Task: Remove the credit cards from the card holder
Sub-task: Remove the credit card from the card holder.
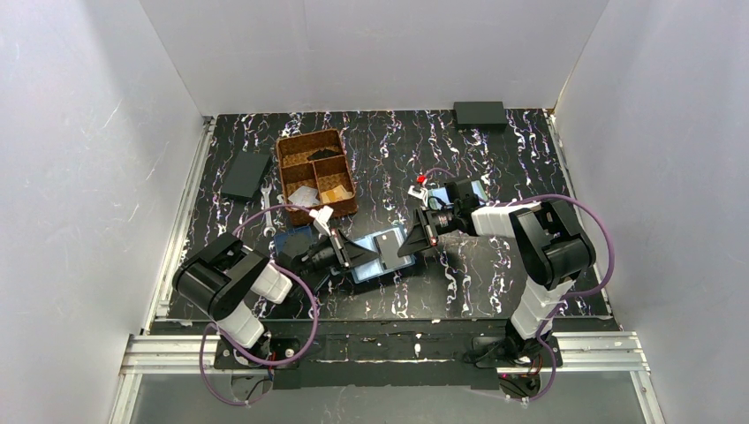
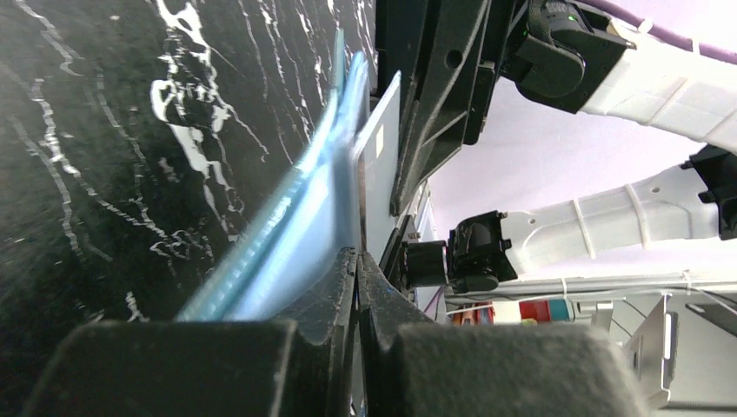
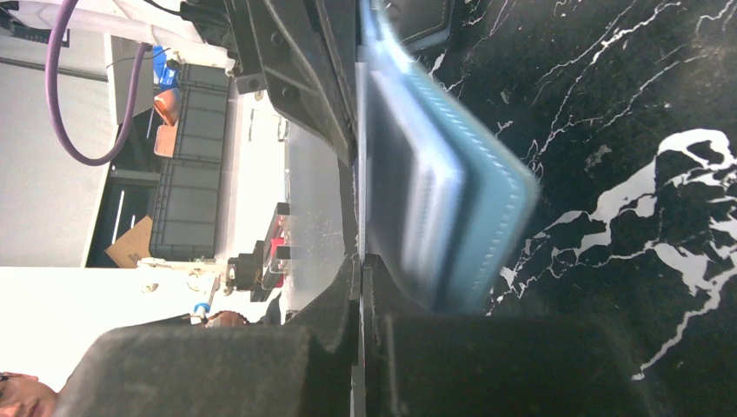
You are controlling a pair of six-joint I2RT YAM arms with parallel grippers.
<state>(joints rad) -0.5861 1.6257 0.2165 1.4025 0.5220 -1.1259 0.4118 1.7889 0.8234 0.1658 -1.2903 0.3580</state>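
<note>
Left claw (image 1: 357,256) pinches a card's (image 1: 373,270) 9 o'clock edge; right claw (image 1: 405,245) pinches the same card (image 1: 389,243) at its 3 o'clock edge.

Read no text, label, brand, number or sign in any view. Made out only a small pale patch on the card (image 2: 379,178), too blurred to read.

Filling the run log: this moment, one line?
left gripper: shut on credit card | right gripper: shut on credit card | card partly out
</note>
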